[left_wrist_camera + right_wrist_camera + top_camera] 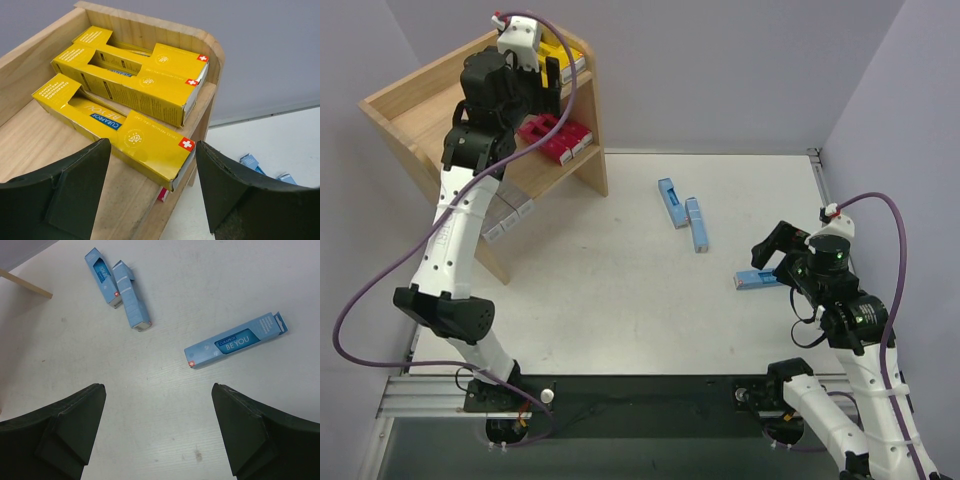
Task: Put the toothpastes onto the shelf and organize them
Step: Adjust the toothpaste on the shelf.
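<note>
The wooden shelf (pixel 420 110) stands at the far left. Three yellow toothpastes (pixel 563 57) lie side by side on its top tier; the left wrist view shows them (pixel 135 90) on the wood (pixel 35 135). My left gripper (pixel 550 78) is part shut, with the nearest yellow carton (pixel 125 135) between its fingers. Magenta cartons (pixel 557 138) and silver-grey cartons (pixel 507 215) lie on the lower tier. Two light blue cartons (pixel 670 201) (pixel 697 222) lie mid-table, a third (pixel 757 279) by my right gripper (pixel 772 250). That gripper (pixel 157 390) is open and empty, above bare table, short of the third carton (pixel 235 341).
Purple walls close in the table at the back and right. A shelf foot (pixel 25 284) shows at the right wrist view's left edge. A metal rail (pixel 420 395) runs along the near edge by the arm bases. Purple cables loop off both arms.
</note>
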Controlling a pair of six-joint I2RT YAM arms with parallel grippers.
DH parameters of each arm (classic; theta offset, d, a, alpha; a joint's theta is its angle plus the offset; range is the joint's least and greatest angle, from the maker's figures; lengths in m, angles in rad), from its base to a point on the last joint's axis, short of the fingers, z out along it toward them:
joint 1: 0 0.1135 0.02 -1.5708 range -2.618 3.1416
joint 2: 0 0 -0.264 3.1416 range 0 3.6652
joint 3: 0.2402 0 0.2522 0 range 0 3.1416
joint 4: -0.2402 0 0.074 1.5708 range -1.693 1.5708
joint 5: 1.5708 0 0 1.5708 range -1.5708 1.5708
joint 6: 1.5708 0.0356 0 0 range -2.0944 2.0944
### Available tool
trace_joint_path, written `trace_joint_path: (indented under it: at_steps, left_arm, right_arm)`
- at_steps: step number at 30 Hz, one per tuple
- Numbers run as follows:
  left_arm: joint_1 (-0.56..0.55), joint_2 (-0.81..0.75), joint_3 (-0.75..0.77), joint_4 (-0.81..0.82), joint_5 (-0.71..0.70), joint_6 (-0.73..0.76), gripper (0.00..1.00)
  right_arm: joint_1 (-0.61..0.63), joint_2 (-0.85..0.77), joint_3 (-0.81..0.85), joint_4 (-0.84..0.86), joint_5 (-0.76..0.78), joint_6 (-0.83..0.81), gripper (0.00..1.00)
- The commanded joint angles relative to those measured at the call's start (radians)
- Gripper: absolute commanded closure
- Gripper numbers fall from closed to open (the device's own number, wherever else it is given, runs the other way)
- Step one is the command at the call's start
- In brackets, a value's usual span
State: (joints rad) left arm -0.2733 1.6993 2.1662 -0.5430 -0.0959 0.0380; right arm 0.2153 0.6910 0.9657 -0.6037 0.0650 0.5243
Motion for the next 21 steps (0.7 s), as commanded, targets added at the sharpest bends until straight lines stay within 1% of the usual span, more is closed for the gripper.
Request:
trace_joint_path:
  at_steps: [1,12,17,21]
  left_arm:
    - [0.019,0.019,0.001,0.126,0.077,0.01,0.21]
    - [0.057,0.071,0.003,0.202,0.13,-0.018,0.21]
    - [0.085,0.057,-0.051,0.241,0.139,-0.021,0.21]
    - [0.092,0.042,-0.083,0.294,0.206,-0.032,0.21]
  right_arm:
    - [-0.005,0.012,0.004,0.002,0.024,-0.01,0.08]
    - [-0.005,0.022,0.013,0.001,0.024,-0.01,0.08]
    - [-0.007,0.03,0.015,-0.001,0.025,-0.01,0.08]
    - [-0.008,0.038,0.021,-0.001,0.022,-0.006,0.08]
